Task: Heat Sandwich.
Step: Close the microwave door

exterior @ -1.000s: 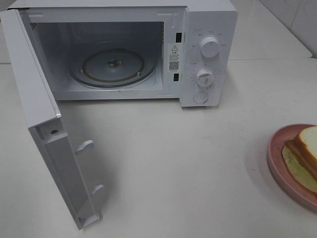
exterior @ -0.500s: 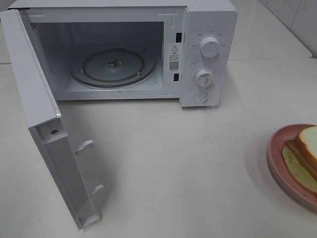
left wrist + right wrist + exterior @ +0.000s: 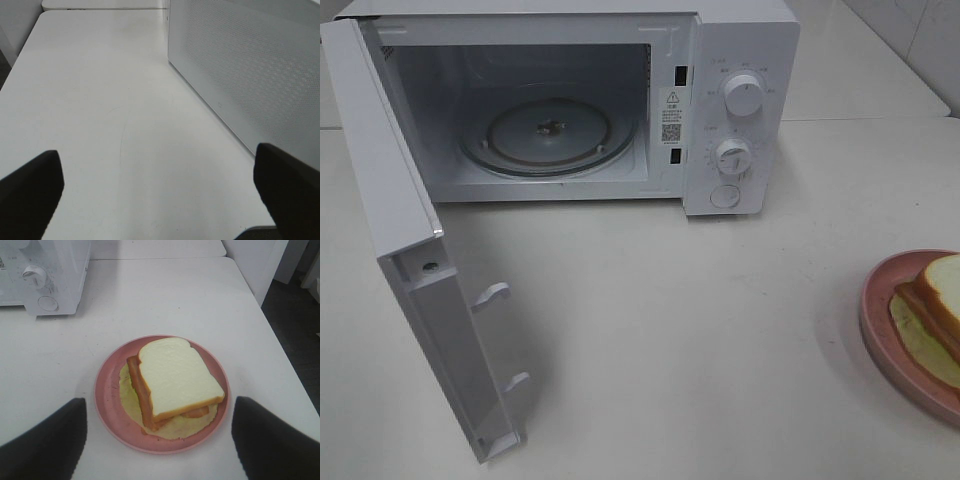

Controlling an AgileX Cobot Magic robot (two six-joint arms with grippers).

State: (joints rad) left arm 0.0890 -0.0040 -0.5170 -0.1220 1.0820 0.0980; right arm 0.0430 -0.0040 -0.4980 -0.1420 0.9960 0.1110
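Observation:
The sandwich (image 3: 175, 377), white bread over a reddish ham layer and pale yellow-green filling, lies on a round pink plate (image 3: 107, 390). In the exterior high view the sandwich (image 3: 935, 300) and plate (image 3: 880, 320) sit at the table's right edge. The white microwave (image 3: 740, 110) stands at the back with its door (image 3: 420, 260) swung wide open and its glass turntable (image 3: 548, 133) bare. My right gripper (image 3: 157, 440) is open, its dark fingers (image 3: 45, 445) either side of the plate, apart from it. My left gripper (image 3: 157, 195) is open over bare table beside the microwave door (image 3: 250, 65).
The open door juts forward over the left of the table (image 3: 700, 340). Two knobs (image 3: 744, 95) and a button sit on the microwave's right panel. The table's right edge (image 3: 280, 340) drops to a dark floor.

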